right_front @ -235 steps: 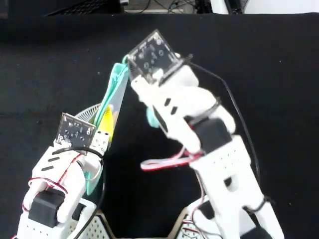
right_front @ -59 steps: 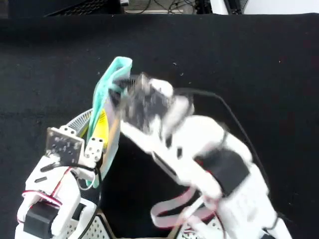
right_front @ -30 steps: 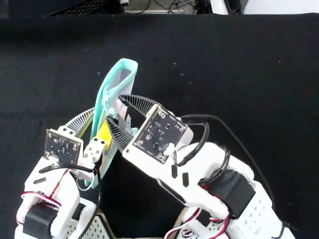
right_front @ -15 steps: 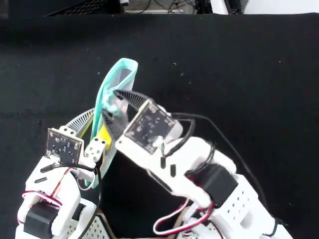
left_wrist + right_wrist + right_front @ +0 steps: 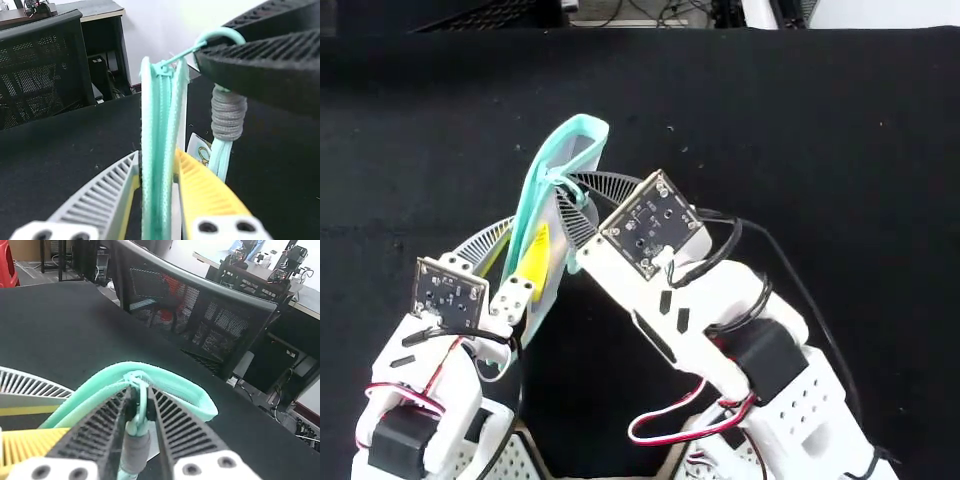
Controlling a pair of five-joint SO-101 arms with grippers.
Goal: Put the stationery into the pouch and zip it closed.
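The mint-green pouch (image 5: 552,190) stands on edge above the black table. My left gripper (image 5: 527,230) is part open around the pouch's near part, its grey and yellow fingers on either side of the pouch (image 5: 157,150). My right gripper (image 5: 563,187), with black ribbed fingers, is shut on the mint zipper pull loop (image 5: 140,407) near the pouch's far end (image 5: 172,382). A grey-wrapped cord (image 5: 228,117) hangs from the pull loop (image 5: 220,36). In the left wrist view the pouch's two mint edges lie close together. What is inside the pouch is hidden.
Black cloth covers the table (image 5: 820,130), with open room to the right, left and far side of the arms. A black mesh chair (image 5: 200,315) and desks stand beyond the table edge. The right arm's cables (image 5: 670,420) loop near the front.
The right gripper, shut on the pull loop, has moved back from the pouch's far end. The pouch's far end has swung slightly right. The left gripper has stayed put.
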